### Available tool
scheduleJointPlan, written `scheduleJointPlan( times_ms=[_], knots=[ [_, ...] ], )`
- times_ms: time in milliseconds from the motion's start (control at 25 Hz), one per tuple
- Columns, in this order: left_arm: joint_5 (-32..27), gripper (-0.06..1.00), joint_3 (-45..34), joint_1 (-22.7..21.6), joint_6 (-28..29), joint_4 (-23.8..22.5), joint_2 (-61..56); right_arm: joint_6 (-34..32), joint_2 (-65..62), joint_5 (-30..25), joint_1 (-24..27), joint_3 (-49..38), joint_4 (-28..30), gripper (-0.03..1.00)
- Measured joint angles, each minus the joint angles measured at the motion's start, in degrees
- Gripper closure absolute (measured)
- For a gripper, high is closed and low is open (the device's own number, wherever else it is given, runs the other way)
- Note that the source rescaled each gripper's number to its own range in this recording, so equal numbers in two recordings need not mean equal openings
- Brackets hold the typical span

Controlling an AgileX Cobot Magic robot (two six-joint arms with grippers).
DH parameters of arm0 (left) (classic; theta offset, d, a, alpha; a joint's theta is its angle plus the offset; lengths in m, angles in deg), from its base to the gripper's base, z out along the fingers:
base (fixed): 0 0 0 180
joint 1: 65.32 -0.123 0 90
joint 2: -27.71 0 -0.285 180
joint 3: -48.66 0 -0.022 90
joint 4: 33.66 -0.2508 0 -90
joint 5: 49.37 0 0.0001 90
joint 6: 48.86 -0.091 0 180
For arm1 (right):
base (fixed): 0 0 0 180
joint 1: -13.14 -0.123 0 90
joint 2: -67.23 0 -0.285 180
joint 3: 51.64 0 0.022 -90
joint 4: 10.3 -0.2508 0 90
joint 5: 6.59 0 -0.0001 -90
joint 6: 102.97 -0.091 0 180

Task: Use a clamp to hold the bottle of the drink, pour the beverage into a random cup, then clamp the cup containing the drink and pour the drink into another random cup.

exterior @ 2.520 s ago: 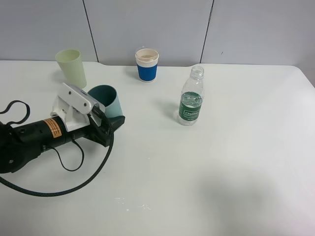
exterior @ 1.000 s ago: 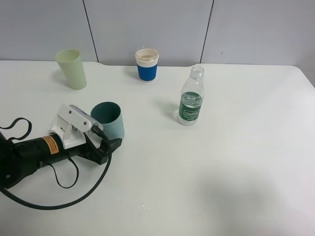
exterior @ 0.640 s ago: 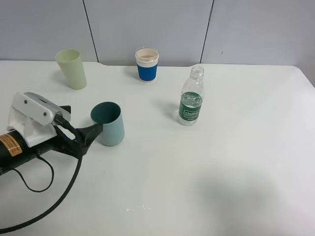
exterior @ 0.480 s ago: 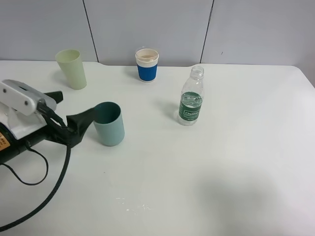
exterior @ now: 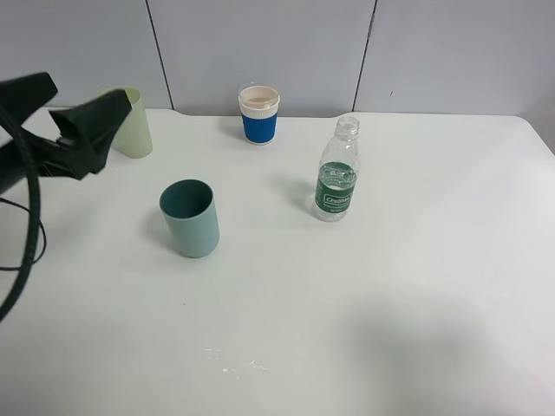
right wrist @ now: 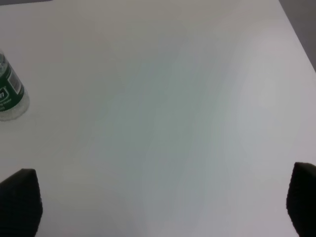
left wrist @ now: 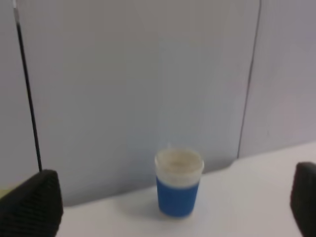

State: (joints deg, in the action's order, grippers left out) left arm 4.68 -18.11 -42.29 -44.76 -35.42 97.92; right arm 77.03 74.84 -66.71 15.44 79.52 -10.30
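White table (exterior: 390,303) before grey panelled wall (exterior: 260,43); both claws, left (exterior: 65,108), right (right wrist: 158,207), spread, empty.

White table (exterior: 416,286), grey panelled wall (exterior: 277,52) behind, dark vertical seams

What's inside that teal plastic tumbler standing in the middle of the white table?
The teal plastic tumbler shows only its dark green inner wall from the high camera. Its bottom is hidden by the near wall, so any clear liquid inside cannot be seen.
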Motion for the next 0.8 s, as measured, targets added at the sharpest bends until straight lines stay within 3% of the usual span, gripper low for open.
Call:
scheduleJointPlan(
  times_ms=[160, 400, 520, 600, 800],
  knots=[
    [-14.5, 0.16, 5.4, 0.0, -0.1, 0.2, -9.5, 0.0, 0.0, 0.0, 0.0, 0.0, 0.0, -0.03],
    [-40.8, 0.16, 14.4, 0.0, -2.5, 0.2, -23.1, 0.0, 0.0, 0.0, 0.0, 0.0, 0.0, -0.03],
    [-50.3, 0.16, 16.8, 0.0, -2.8, 0.2, -29.2, 0.0, 0.0, 0.0, 0.0, 0.0, 0.0, -0.03],
    [-54.1, 0.16, 17.3, 0.0, -2.8, 0.2, -33.6, 0.0, 0.0, 0.0, 0.0, 0.0, 0.0, -0.03],
    [-57.3, 0.15, 17.3, 0.0, -2.9, -0.6, -43.1, 0.0, 0.0, 0.0, 0.0, 0.0, 0.0, -0.03]
  ],
)
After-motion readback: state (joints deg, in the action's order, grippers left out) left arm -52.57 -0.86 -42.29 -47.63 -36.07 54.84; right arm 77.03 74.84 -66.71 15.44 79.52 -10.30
